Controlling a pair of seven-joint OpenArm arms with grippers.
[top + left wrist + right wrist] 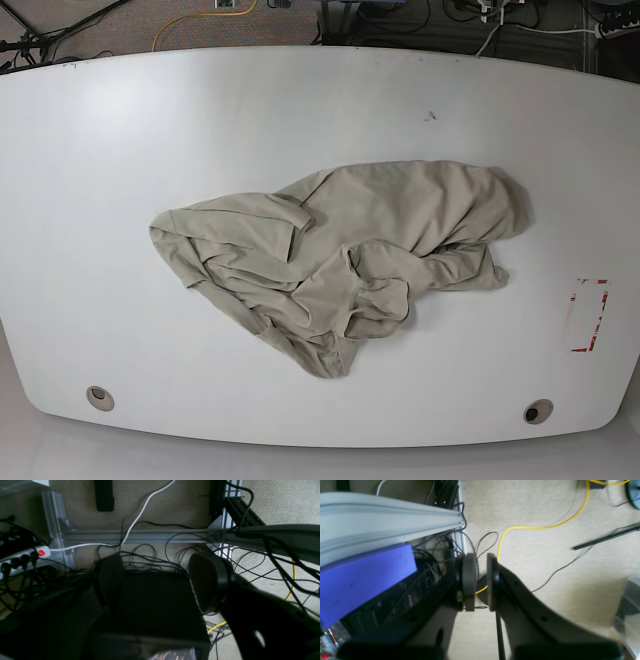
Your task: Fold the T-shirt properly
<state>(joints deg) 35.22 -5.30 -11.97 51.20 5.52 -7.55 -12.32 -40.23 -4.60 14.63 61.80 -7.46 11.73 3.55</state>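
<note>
On the table: the T-shirt (340,260) lies in a crumpled heap near the middle of the white table (200,120), not folded.
T-shirt look: plain khaki-beige, full of bumps and creases, one lump bunched at the front and a rounder part to the base view's right.
Table marks: a red-edged rectangle (587,315) near the base view's right edge, and two small round holes (99,398) near the front corners.
Arms: neither arm shows over the table in the base view; nothing touches the shirt.
Left hand (155,582): wide apart, with nothing between its dark fingers (208,580). It hangs off the table, above the carpet floor (175,502).
Under the left hand: a dark box (150,605), lots of black cables (150,560), a white cable (140,515), a grey metal frame bar (140,536) and a power strip (25,557) with a red glowing switch.
Right hand (480,580): narrow, only a thin gap between its straight pads (468,580), and it holds nothing.
Under the right hand: beige carpet, a yellow cable (545,526), thin black wires, a blue-purple slab (362,572) and a grey rail (387,520) on the view's left.
</note>
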